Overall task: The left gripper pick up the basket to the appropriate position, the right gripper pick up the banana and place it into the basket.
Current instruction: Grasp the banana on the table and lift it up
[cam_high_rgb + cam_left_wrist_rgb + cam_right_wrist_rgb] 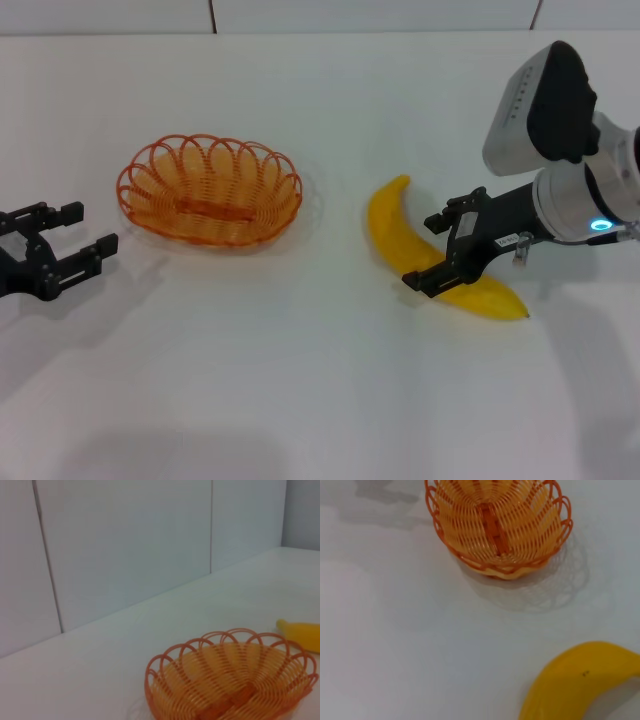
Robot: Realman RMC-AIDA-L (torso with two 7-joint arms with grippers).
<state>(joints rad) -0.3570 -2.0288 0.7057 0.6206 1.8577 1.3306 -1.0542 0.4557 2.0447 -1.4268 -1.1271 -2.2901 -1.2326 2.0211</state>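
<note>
The orange wire basket [232, 172] stands empty on the white table, left of centre. It also shows in the left wrist view [230, 680] and the right wrist view [495, 525]. The yellow banana [390, 225] lies flat on the table to the basket's right, and shows in the wrist views too [302, 632] [575, 685]. My right gripper [432, 250] is low over the banana's middle, open, with one finger on each side of it. My left gripper [85, 230] is open and empty at the far left, a short way from the basket's left rim.
The white table [300, 380] runs back to a white panelled wall [125, 540]. My bulky white right arm [560, 130] hangs over the table's right side. Nothing else stands on the table.
</note>
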